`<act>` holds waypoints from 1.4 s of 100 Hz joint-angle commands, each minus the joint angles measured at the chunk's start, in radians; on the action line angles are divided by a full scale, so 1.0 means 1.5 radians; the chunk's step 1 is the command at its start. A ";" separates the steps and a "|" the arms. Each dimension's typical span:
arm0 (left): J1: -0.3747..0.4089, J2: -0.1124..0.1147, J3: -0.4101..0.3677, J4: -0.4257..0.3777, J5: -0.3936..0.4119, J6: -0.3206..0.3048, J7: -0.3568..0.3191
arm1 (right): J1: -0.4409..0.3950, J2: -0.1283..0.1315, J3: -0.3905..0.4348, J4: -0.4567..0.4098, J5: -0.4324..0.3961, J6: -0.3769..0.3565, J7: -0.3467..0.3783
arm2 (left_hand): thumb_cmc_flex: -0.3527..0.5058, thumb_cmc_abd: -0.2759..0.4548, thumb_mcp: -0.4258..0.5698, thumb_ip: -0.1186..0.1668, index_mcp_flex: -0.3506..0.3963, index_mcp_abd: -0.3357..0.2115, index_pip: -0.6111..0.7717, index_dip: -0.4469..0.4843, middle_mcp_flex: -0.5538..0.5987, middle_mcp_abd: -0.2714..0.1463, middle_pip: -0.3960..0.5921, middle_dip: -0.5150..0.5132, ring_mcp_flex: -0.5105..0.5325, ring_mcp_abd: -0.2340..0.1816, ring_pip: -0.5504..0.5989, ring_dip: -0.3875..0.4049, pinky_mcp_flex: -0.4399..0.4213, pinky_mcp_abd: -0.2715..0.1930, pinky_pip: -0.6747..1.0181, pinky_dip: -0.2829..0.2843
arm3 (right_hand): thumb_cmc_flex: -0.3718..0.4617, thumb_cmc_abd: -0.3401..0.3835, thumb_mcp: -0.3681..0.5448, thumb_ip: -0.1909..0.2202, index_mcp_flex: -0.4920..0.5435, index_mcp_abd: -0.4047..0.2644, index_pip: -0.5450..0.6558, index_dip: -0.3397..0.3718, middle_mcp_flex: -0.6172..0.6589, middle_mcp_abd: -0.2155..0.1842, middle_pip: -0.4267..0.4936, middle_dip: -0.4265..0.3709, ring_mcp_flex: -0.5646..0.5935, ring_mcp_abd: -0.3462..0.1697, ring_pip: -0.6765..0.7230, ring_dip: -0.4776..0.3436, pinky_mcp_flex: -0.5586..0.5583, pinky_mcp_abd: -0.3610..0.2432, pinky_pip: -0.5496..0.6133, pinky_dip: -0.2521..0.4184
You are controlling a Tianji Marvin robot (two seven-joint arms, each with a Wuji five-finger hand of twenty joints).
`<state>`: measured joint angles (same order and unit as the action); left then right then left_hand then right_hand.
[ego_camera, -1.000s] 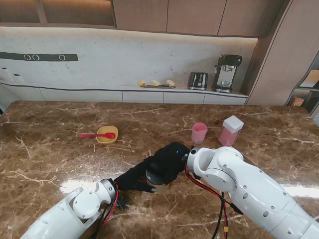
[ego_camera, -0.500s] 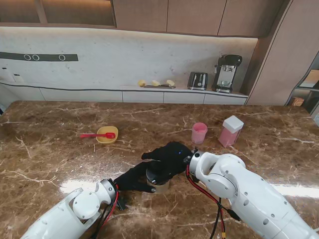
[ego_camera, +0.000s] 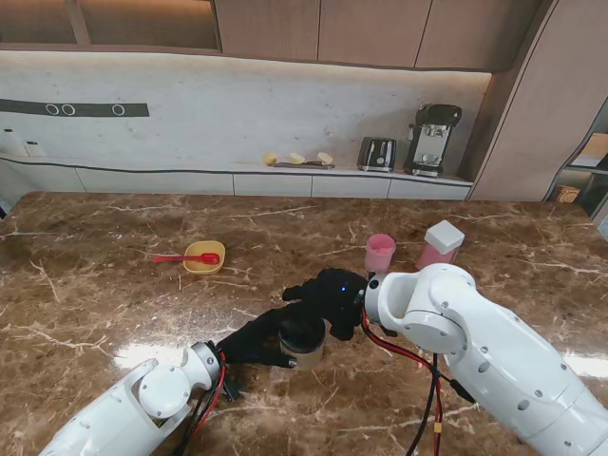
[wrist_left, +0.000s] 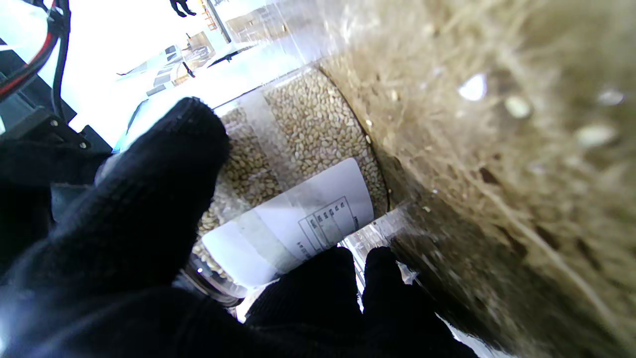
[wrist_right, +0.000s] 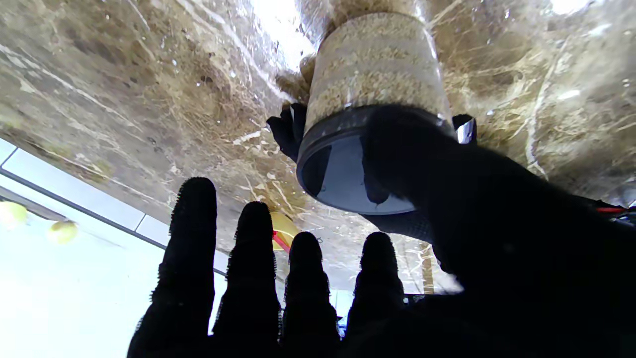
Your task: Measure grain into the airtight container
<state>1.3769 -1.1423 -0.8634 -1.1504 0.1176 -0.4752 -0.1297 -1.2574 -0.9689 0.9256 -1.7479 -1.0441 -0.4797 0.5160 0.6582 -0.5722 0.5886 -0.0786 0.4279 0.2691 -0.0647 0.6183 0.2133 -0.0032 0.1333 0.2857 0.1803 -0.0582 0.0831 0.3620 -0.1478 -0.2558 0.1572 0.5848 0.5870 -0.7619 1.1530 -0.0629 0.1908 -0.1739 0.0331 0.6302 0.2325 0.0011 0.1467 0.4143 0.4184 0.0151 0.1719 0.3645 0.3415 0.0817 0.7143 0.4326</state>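
Grain jar (ego_camera: 302, 344), upright on the marble table (ego_camera: 114, 304) with its long axis vertical and its dark lid (wrist_right: 348, 169) upward, is gripped round the body by the left hand (ego_camera: 261, 340). Beside the lid, at its far right side, the right hand (ego_camera: 328, 293) is held unclenched, fingers (wrist_right: 253, 258) spread and grasping nothing, thumb near the rim. Beyond the jar to the right stand a pink cup (ego_camera: 380, 253) and pink container (ego_camera: 439, 248); beyond it to the left, a yellow bowl (ego_camera: 204, 256).

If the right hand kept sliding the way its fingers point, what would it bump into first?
Probably nothing soon. The right hand has four fingers stretched past the grain jar's lid, aimed roughly toward the yellow bowl; depth is unclear.
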 commanded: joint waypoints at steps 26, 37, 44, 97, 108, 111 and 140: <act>0.016 0.003 0.005 0.014 0.008 0.014 -0.006 | 0.053 0.004 -0.059 0.041 0.032 -0.017 0.018 | 0.019 0.040 0.037 0.031 0.029 -0.348 0.394 -0.001 0.014 -0.022 0.006 0.005 0.015 0.086 0.011 0.012 0.060 0.311 0.115 0.039 | 0.072 -0.029 0.078 -0.029 -0.004 -0.042 0.002 0.032 -0.015 -0.002 0.078 0.007 0.039 -0.007 0.053 0.012 0.072 -0.009 0.035 0.026; 0.016 0.004 0.005 0.014 0.008 0.014 -0.007 | 0.056 0.003 -0.068 0.052 0.024 -0.018 0.005 | 0.019 0.040 0.036 0.031 0.028 -0.347 0.395 -0.001 0.014 -0.024 0.006 0.005 0.015 0.086 0.011 0.012 0.060 0.311 0.116 0.039 | 0.069 -0.035 0.073 -0.032 -0.004 -0.032 0.010 0.040 0.008 -0.013 0.108 0.023 0.079 -0.023 0.080 0.032 0.101 -0.016 0.059 0.029; 0.016 0.003 0.005 0.014 0.008 0.014 -0.007 | 0.056 0.002 -0.072 0.057 0.017 -0.017 -0.005 | 0.020 0.040 0.036 0.032 0.028 -0.346 0.394 -0.001 0.013 -0.023 0.006 0.005 0.015 0.086 0.011 0.012 0.060 0.311 0.116 0.039 | 0.061 -0.032 0.065 -0.036 -0.007 -0.023 0.016 0.049 0.019 -0.024 0.145 0.055 0.095 -0.031 0.099 0.050 0.111 -0.017 0.074 0.027; 0.016 0.003 0.005 0.014 0.006 0.013 -0.008 | 0.034 -0.012 -0.081 0.092 -0.005 0.031 -0.106 | 0.020 0.041 0.035 0.032 0.029 -0.346 0.393 -0.001 0.021 -0.019 0.013 0.007 0.015 0.086 0.011 0.012 0.060 0.312 0.117 0.038 | -0.208 0.148 -0.207 -0.031 0.107 0.072 0.074 0.048 0.257 -0.052 0.235 0.187 0.259 -0.040 0.310 0.175 0.205 -0.030 0.281 0.062; 0.016 0.003 0.004 0.015 0.006 0.013 -0.008 | 0.027 -0.015 -0.078 0.097 -0.007 0.041 -0.124 | 0.019 0.041 0.036 0.032 0.034 -0.339 0.389 -0.004 0.018 -0.020 0.013 0.006 0.015 0.087 0.011 0.012 0.059 0.312 0.117 0.038 | -0.261 0.207 -0.310 -0.012 0.124 0.110 0.086 0.039 0.298 -0.051 0.239 0.192 0.286 -0.038 0.327 0.177 0.219 -0.036 0.310 0.051; 0.016 0.003 0.004 0.015 0.006 0.013 -0.008 | 0.025 -0.016 -0.077 0.099 -0.008 0.043 -0.132 | 0.019 0.040 0.036 0.032 0.038 -0.337 0.381 -0.010 0.018 -0.019 0.012 0.006 0.015 0.088 0.011 0.012 0.059 0.312 0.117 0.038 | -0.277 0.214 -0.319 -0.011 0.126 0.115 0.088 0.038 0.304 -0.051 0.241 0.192 0.292 -0.036 0.330 0.178 0.222 -0.036 0.314 0.051; 0.020 0.004 -0.001 0.012 0.008 0.014 -0.007 | 0.006 -0.020 -0.058 0.108 0.017 0.050 -0.150 | 0.019 0.041 0.035 0.032 0.047 -0.339 0.380 -0.019 0.022 -0.019 0.019 0.007 0.015 0.088 0.011 0.012 0.060 0.313 0.117 0.037 | -0.424 0.239 -0.286 0.001 0.064 0.129 0.053 0.004 0.245 -0.043 0.128 0.105 0.238 -0.014 0.221 0.125 0.168 -0.022 0.268 0.020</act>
<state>1.3842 -1.1420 -0.8712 -1.1574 0.1199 -0.4709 -0.1301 -1.2255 -0.9972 0.8302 -1.5959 -1.0361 -0.4066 0.2786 0.6581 -0.5722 0.5887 -0.0786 0.4389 0.2713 -0.0633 0.6052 0.2252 -0.0032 0.1336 0.2860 0.1812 -0.0587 0.0831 0.3618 -0.1450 -0.2558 0.1572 0.5848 0.0214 -0.4234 0.7054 -0.0887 0.3324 0.0059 0.1359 0.6508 0.6340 -0.0252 0.3856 0.6163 0.8183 -0.0236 0.5550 0.5878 0.6230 0.0364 1.1479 0.4865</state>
